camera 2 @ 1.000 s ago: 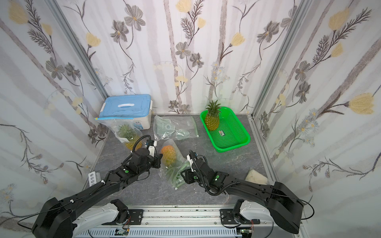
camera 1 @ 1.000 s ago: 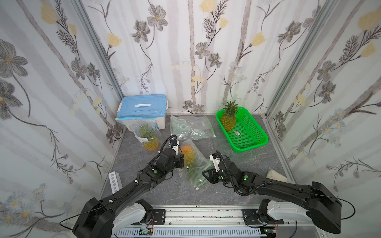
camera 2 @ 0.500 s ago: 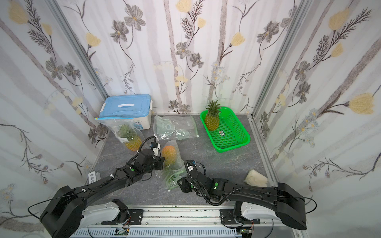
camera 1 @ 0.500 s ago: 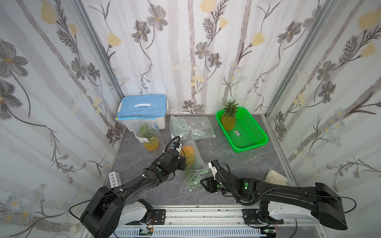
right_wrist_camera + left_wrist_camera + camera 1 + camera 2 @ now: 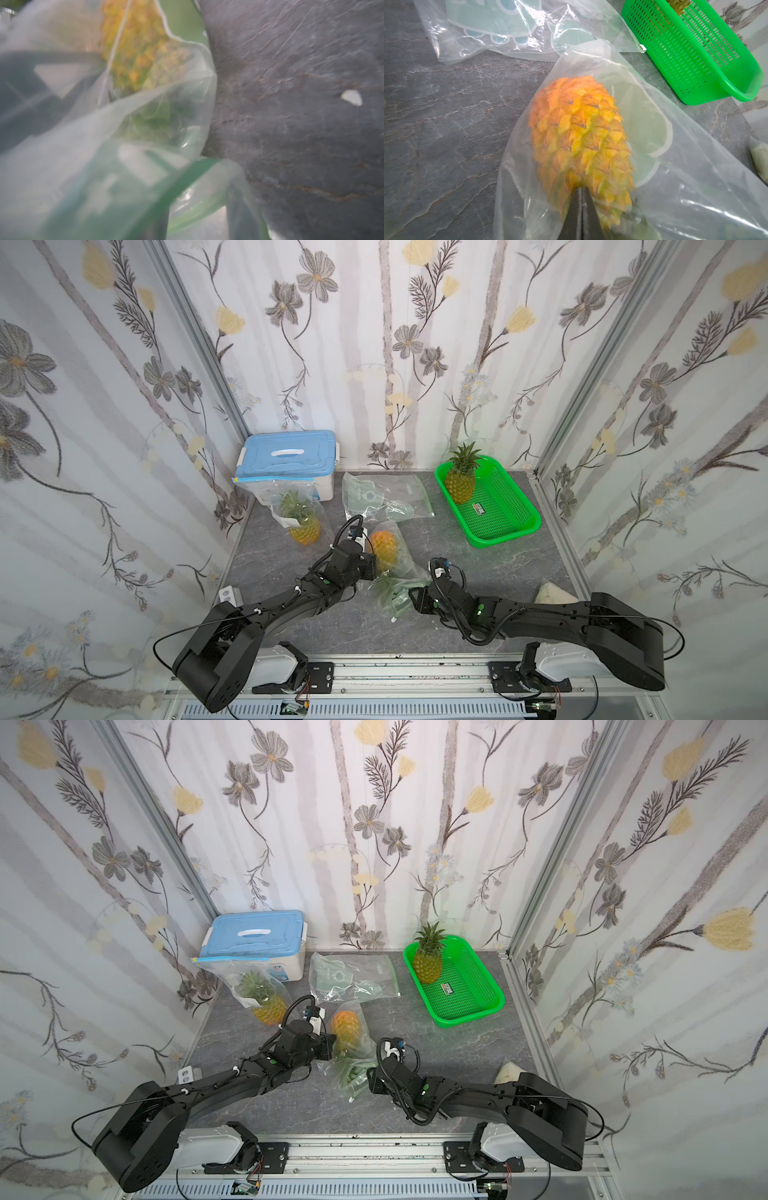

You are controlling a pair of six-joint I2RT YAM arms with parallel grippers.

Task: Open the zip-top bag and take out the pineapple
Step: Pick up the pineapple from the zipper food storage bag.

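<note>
In both top views the right hand [image 5: 415, 599] is away from the green basket [image 5: 505, 516], at the mouth end of the zip-top bag [image 5: 401, 576]; I cannot tell its grip. The left wrist view shows the left hand [image 5: 581, 193] clenched against the pineapple [image 5: 579, 133], which is still bagged, short of that basket. The right wrist view's blurred zip strip [image 5: 187, 180] suggests the opening is unfinished.

The pineapple [image 5: 579, 141] is showing orange-yellow scales through the clear, green-edged bag [image 5: 675, 187], while the slotted basket [image 5: 685, 41] is glowing bright green against the grey, pale-veined table [image 5: 446, 124].
</note>
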